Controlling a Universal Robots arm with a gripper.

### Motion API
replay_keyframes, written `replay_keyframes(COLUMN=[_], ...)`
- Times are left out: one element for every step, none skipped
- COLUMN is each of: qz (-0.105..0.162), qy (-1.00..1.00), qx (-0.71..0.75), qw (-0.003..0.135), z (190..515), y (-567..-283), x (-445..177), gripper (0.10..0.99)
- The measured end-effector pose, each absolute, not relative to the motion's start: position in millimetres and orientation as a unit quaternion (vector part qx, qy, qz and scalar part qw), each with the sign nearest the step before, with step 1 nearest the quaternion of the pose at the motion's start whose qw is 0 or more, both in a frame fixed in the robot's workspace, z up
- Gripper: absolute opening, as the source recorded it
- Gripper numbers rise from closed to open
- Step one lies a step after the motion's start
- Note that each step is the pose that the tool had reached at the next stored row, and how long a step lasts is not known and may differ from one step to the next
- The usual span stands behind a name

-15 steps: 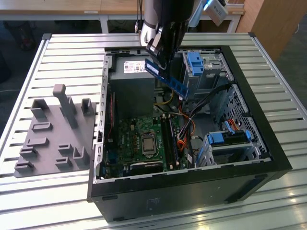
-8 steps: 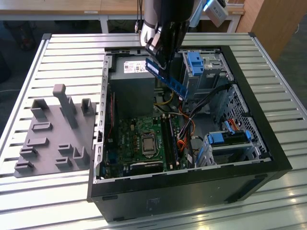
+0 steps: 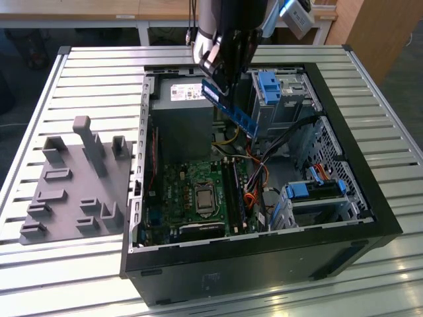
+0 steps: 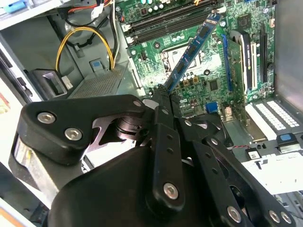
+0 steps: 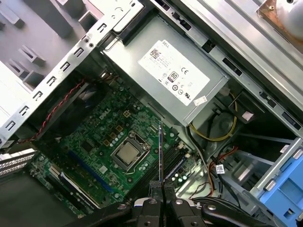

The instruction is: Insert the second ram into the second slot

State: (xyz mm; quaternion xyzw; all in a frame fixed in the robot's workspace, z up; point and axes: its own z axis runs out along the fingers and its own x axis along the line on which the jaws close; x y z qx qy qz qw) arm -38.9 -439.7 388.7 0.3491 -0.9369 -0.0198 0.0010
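**Step in hand.** We log this as the approach to the slot, with the insertion not yet done. The arm's (image 3: 231,23) jaws are clenched on the middle of the second memory stick (image 3: 232,109). The stick hangs tilted in the air above the open computer case (image 3: 258,264), well apart from the memory slots (image 3: 234,188). In the second wrist view the stick (image 4: 191,52) slants out from the jaws toward the slots (image 4: 175,21). In the first wrist view the stick (image 5: 161,151) shows edge-on.

**Requirement, in our judgement.** The stick's long edge must sit squared over the free slot and parallel to it before a straight press down. We cannot tell which slot is free.

**Case, contents.**
- motherboard (image 3: 172,191) with a bare processor in its socket (image 3: 200,196)
- power supply (image 3: 182,99)
- blue drive-bay tabs (image 3: 268,86)
- loose cables (image 3: 264,158)

**Desk (image 3: 92,72).** We list a grey holder (image 3: 73,191) with upright pegs, beside the case on the exterior view's left.
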Motion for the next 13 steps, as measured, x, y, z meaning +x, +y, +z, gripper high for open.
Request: replay_keyframes(qz=[-0.020, -0.020, -0.020, -0.020, -0.020, -0.020, -0.020, -0.020, -0.020, -0.020, -0.020, -0.020, -0.020], qy=[-0.938, -0.939, -0.940, -0.941, -0.942, -0.943, -0.944, -0.945, -0.946, -0.947, -0.948, -0.949, -0.950], qx=[0.346, 0.343, 0.340, 0.337, 0.334, 0.332, 0.329, 0.326, 0.323, 0.320, 0.317, 0.314, 0.311], qw=[0.001, 0.001, 0.001, 0.001, 0.001, 0.001, 0.001, 0.001, 0.001, 0.000, 0.000, 0.000, 0.000], z=[388.7, 388.7, 388.7, 388.7, 388.7, 388.7, 388.7, 388.7, 388.7, 388.7, 388.7, 388.7, 388.7], y=[-439.7, -439.7, -439.7, -439.7, -439.7, -439.7, -439.7, -439.7, -439.7, -439.7, -439.7, -439.7, -439.7], x=[-38.9, -38.8, -38.8, -38.9, -38.9, -38.9, -38.9, -38.9, -38.9, -38.9, -38.9, -38.9, -38.9], gripper=[0.129, 0.129, 0.129, 0.129, 0.129, 0.129, 0.129, 0.129, 0.129, 0.129, 0.129, 0.129, 0.129])
